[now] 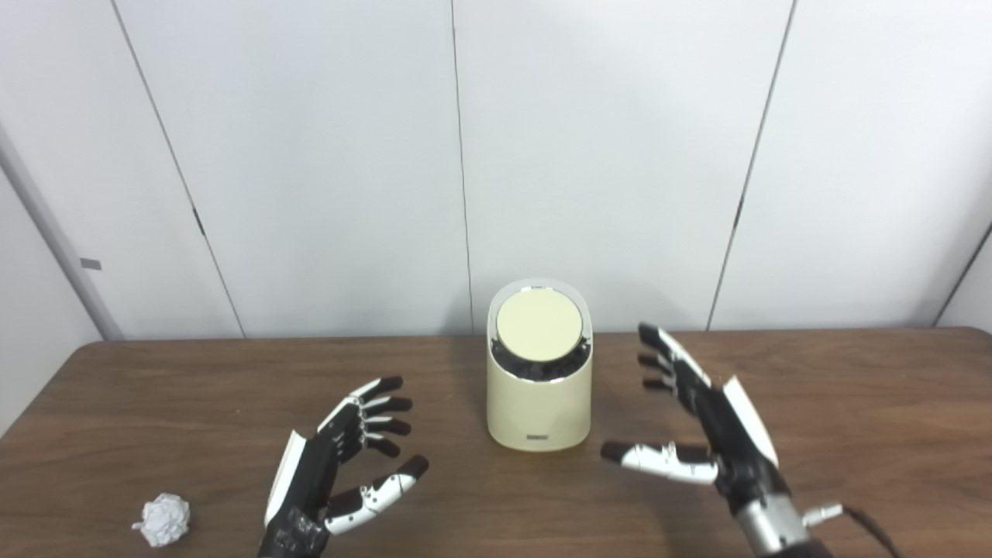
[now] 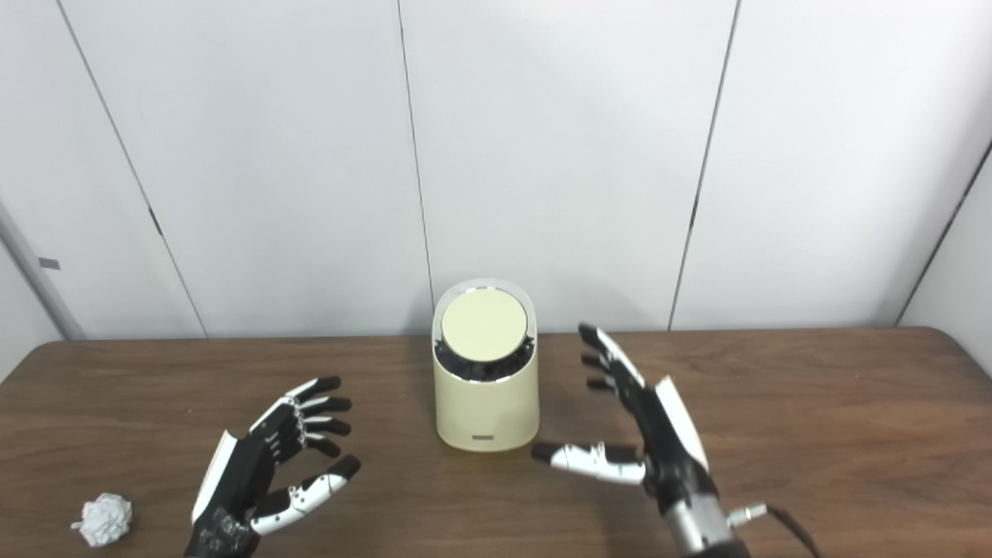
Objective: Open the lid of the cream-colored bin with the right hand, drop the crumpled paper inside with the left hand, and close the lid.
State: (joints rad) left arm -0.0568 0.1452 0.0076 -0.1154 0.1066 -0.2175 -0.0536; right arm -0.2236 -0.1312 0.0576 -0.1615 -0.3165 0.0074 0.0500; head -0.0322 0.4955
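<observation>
Bin (image 1: 539,403), cream-colored, lid (image 1: 539,325) down, stands mid-table (image 1: 852,403) between our hands for easy reach. Right robot hand (image 1: 701,434), fingers spread, empty, moves beside it. Left robot hand (image 1: 341,465), likewise splayed and empty; crumpled paper (image 1: 164,519) lies near it, ungrasped.

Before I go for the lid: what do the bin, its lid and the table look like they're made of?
Bin: looks like smooth cream plastic or coated metal, with an even matte sheen; I can't tell which. Lid: flat cream disc with a shiny, chrome-like rim, dark beneath. Table: brown wood grain, likely laminate, with a soft sheen. Crumpled paper: white with sharp creases.
</observation>
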